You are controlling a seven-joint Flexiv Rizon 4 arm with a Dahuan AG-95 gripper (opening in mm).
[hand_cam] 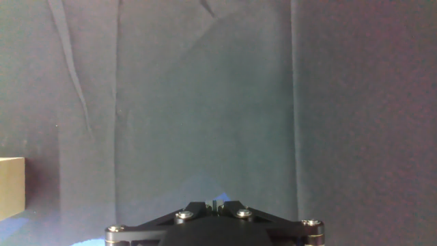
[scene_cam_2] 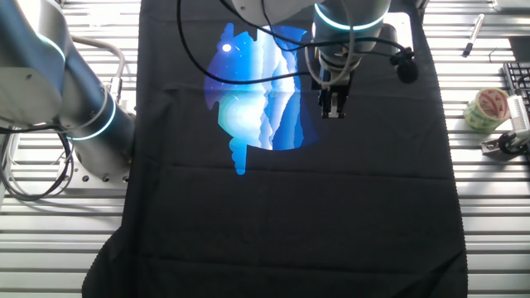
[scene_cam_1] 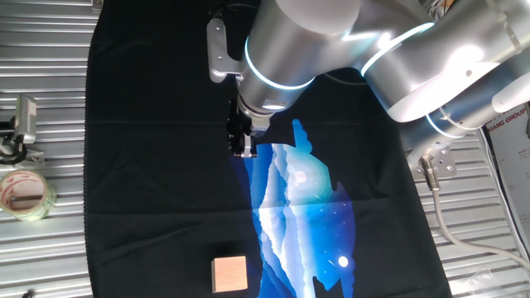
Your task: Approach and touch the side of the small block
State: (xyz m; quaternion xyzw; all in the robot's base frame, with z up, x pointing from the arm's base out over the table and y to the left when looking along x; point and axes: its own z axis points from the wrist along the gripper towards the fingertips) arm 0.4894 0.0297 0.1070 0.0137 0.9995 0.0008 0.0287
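Observation:
The small block (scene_cam_1: 229, 274) is a pale tan cube on the black cloth near the front edge in one fixed view. Its edge shows at the far left of the hand view (hand_cam: 11, 187). It is out of sight in the other fixed view. My gripper (scene_cam_1: 243, 150) hangs above the cloth at the edge of the blue print, well away from the block. It also shows in the other fixed view (scene_cam_2: 333, 111) and the hand view (hand_cam: 214, 203). Its jaws are closed together and hold nothing.
A black cloth (scene_cam_1: 149, 182) with a blue printed picture (scene_cam_1: 302, 207) covers the slatted metal table. A roll of clear tape (scene_cam_1: 25, 194) lies off the cloth at the left, with a metal clip (scene_cam_1: 23, 124) beside it. The tape also shows in the other fixed view (scene_cam_2: 486, 108).

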